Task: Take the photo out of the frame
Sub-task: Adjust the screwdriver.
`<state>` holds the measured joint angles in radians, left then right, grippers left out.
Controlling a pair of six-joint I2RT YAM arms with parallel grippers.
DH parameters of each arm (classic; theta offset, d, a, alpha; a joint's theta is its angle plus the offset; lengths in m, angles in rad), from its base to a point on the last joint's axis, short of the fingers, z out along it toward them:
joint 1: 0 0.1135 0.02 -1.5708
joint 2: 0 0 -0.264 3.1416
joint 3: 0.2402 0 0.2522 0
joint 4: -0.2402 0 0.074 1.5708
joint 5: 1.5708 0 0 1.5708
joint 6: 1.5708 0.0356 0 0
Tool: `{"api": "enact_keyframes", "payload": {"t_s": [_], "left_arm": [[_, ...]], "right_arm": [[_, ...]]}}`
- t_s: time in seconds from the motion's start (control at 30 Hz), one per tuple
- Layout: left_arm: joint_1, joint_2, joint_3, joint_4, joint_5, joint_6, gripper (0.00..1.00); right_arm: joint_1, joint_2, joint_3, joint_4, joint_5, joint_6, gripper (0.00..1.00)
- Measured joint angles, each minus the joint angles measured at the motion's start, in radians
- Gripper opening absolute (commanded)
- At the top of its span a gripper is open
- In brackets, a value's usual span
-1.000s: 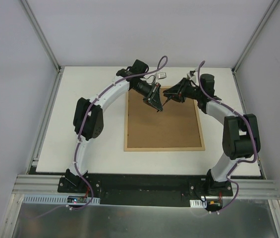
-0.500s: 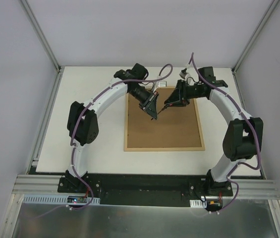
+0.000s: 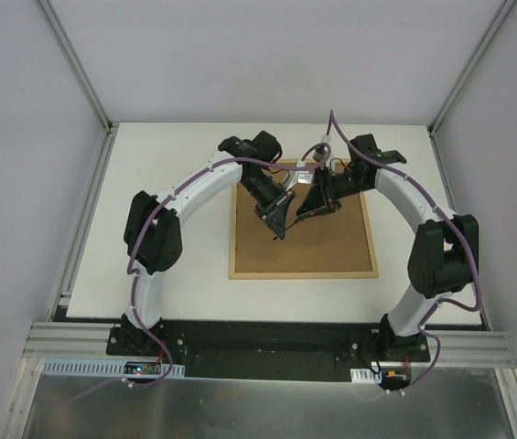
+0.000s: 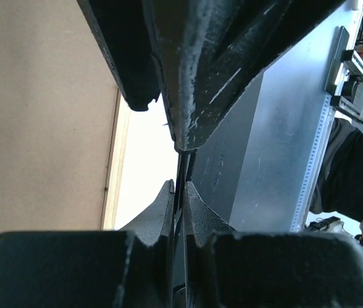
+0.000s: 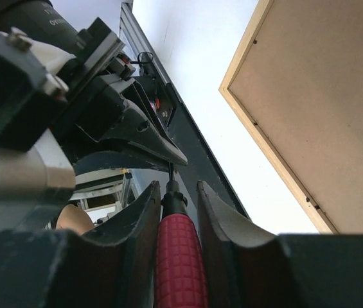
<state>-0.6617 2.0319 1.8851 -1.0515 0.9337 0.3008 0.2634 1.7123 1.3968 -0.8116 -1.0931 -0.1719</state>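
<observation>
The frame (image 3: 322,249) lies flat on the white table with its brown fibreboard back up; it also shows in the wrist views (image 4: 40,128) (image 5: 322,83). The photo is hidden. Both grippers hang close together above the frame's middle. My right gripper (image 5: 178,186) (image 3: 306,212) is shut on a screwdriver's red handle (image 5: 181,256). Its thin metal shaft (image 5: 170,172) reaches into my left gripper (image 4: 178,185) (image 3: 283,227), whose jaws are shut on it.
The white table board (image 3: 176,265) extends left of and behind the frame. A black rail (image 3: 267,340) with the arm bases runs along the near edge. Metal posts (image 3: 93,101) and grey walls enclose the sides. A person's dark sleeve (image 4: 354,167) shows beyond the table.
Both grippers have moved toward the near edge, to over the frame's middle. The left gripper has shut, and the right gripper briefly widened and closed again on the handle.
</observation>
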Motion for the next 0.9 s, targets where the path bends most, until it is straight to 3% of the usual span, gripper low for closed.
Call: {"api": "enact_keyframes", "payload": {"t_s": [0.03,0.1,0.23,0.47,0.67,0.9], "left_arm": [[0.000,0.000,-0.001,-0.005,-0.003,0.002,0.07],[0.000,0.000,-0.001,-0.013,-0.010,0.005,0.34],[0.012,-0.004,0.000,0.019,-0.035,-0.006,0.57],[0.164,-0.082,-0.088,0.088,-0.090,-0.037,0.65],[0.358,-0.195,-0.318,0.196,-0.194,-0.081,0.67],[0.410,-0.196,-0.525,0.296,-0.270,-0.111,0.67]], "right_arm": [[0.003,0.000,0.000,0.000,0.000,-0.005,0.01],[0.008,0.000,0.000,-0.002,0.001,-0.017,0.01],[0.027,-0.001,-0.010,-0.032,0.029,-0.058,0.01],[0.022,-0.002,-0.076,0.035,0.065,-0.037,0.01],[0.018,0.003,-0.192,0.300,0.108,0.129,0.01],[0.071,0.117,-0.209,0.561,0.145,0.303,0.01]]}}
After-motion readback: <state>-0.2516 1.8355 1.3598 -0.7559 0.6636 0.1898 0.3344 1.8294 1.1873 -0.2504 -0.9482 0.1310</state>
